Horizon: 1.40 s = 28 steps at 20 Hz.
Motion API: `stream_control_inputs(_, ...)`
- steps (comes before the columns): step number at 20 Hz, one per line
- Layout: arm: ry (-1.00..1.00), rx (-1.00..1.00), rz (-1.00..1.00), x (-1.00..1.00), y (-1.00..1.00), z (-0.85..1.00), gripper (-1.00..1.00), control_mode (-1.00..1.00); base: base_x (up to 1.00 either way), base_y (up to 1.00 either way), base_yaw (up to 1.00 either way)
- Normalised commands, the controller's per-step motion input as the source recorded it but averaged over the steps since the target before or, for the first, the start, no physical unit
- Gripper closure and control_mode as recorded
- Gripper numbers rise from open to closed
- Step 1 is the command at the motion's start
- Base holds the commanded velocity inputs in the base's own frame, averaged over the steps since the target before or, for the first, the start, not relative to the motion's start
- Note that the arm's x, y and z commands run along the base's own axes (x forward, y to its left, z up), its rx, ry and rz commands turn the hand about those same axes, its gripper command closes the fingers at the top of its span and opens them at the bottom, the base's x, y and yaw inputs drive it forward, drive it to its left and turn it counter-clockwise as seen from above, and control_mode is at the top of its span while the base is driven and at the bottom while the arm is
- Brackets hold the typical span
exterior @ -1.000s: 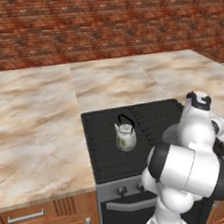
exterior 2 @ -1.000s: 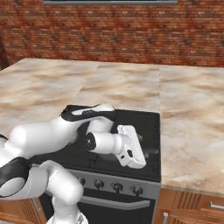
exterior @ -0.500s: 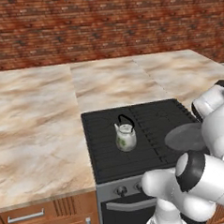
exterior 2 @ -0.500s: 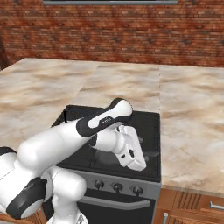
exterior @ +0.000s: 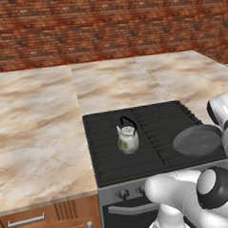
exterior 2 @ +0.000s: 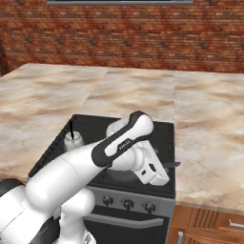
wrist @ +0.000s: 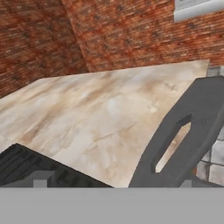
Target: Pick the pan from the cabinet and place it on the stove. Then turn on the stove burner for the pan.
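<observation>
Jaws spread wide around the pan's handle, our gripper (exterior 2: pixel 159 178) hangs over the stove (exterior: pixel 109 157) front's right end; the pan (exterior: pixel 197 140) sits on its right-front burner, knobs (exterior 2: pixel 127 204) just below us.

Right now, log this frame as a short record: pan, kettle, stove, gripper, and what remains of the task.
pan: dark grey pan lying flat on the front right of the grate
kettle: small whitish kettle upright near the middle of the grate, apart from the pan
stove: black gas stove set in the marble counter, knobs along its grey front
gripper: fingertips low in the hand view, jaws wide open, the pan's handle between them
task left: pan already on the stove; a knob probably has yet to be turned, though no flame state can be read
</observation>
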Motion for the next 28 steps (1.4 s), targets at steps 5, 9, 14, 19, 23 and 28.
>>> stream_control_inputs(5, 0.21, 0.01, -0.04, 0.01, 0.16, 0.00, -1.00, -1.00, 0.00, 0.00, 0.00)
stream_control_inputs(9, 0.18, 0.00, -0.06, 0.06, 0.21, 0.00, -1.00, -1.00, 0.00, 0.00, 0.00)
stream_control_inputs(14, 0.15, 0.03, -0.05, 0.00, 0.04, 0.00, -1.00, -1.00, 0.00, 0.00, 0.00)
stream_control_inputs(19, 0.06, 0.16, -0.01, -0.05, 0.00, 0.08, -1.00, -1.00, 0.00, 0.00, 0.00)
stream_control_inputs(23, 0.11, 0.14, 0.00, -0.08, -0.01, 0.38, -1.00, -1.00, 0.00, 0.00, 0.00)
stream_control_inputs(28, 0.05, 0.10, 0.00, -0.37, -0.05, 0.58, -1.00, -1.00, 0.00, 0.00, 0.00)
